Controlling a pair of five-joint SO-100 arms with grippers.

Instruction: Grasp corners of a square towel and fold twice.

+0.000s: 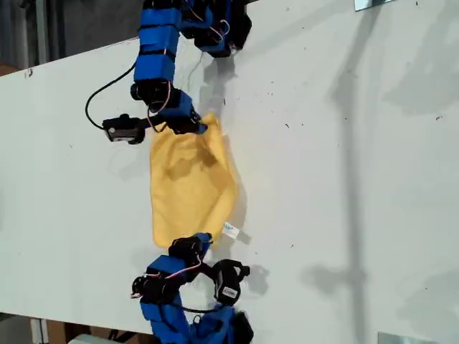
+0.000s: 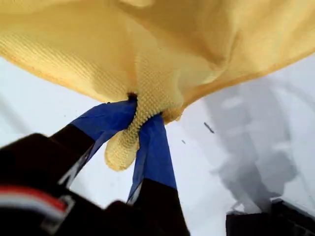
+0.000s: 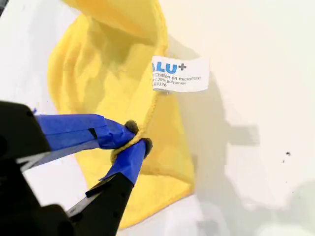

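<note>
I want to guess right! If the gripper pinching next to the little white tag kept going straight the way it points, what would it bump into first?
Probably the towel itself. My second gripper is shut on its stitched edge near the white tag, and yellow cloth fills the way ahead. Depth is hard to judge, so the table underneath might come almost as soon.

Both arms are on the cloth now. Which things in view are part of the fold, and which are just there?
Part of the job:
- the towel, held up between both arms
- my first gripper, shut on a corner of it
- my second gripper, shut on its edge near the white tag

Just there:
- the white table
- a metal bracket at its edge
</note>
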